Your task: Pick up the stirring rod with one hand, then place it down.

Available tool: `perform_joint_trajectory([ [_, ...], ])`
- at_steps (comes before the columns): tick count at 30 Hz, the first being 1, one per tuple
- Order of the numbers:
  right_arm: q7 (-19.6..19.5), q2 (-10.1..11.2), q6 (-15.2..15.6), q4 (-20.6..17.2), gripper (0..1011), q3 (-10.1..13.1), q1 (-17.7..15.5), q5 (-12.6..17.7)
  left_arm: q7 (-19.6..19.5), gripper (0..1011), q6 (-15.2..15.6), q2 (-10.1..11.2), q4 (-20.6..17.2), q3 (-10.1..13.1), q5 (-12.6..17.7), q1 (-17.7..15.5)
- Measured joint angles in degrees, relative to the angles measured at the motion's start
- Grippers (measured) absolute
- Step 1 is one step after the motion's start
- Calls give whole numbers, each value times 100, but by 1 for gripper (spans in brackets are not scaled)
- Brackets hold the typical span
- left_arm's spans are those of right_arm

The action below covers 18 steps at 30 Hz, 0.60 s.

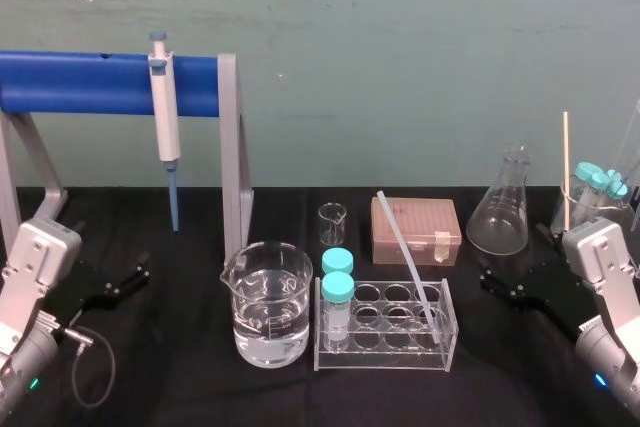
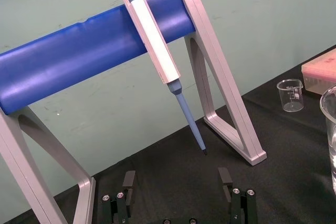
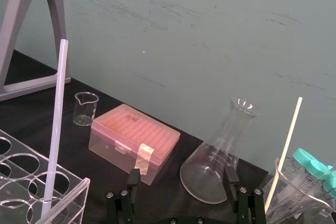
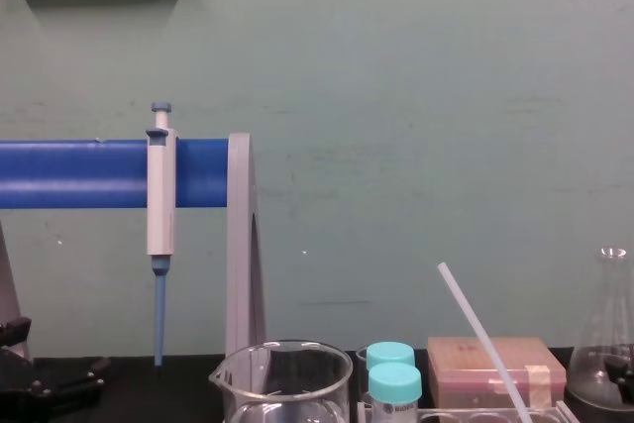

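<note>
1. Head view: the stirring rod [image 1: 406, 255] stands slanted in the tube rack [image 1: 385, 359], its lower end near and right, its upper end tipped far and left. The right gripper [image 1: 508, 285] sits well to its right, jaws apart and empty.
2. Left wrist view: the left gripper [image 2: 177, 179] is spread wide, holding nothing.
3. Right wrist view: the rod rises from the rack, well apart from the right gripper.
4. Chest view: the rod leans up-left.

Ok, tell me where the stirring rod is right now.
In the head view, the stirring rod stands tilted in the right end of the clear tube rack, its top leaning toward the pink tip box.
</note>
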Motion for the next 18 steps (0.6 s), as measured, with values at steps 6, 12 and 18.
perform_joint_trajectory([
  [6, 0, 0, 0, 0, 1002, 0, 0, 0, 0, 1000, 0, 0, 0, 0, 0, 0],
  [12, 0, 0, 0, 0, 1003, 0, 0, 0, 0, 1000, 0, 0, 0, 0, 0, 0],
  [18, 0, 0, 0, 0, 1003, 0, 0, 0, 0, 1000, 0, 0, 0, 0, 0, 0],
])
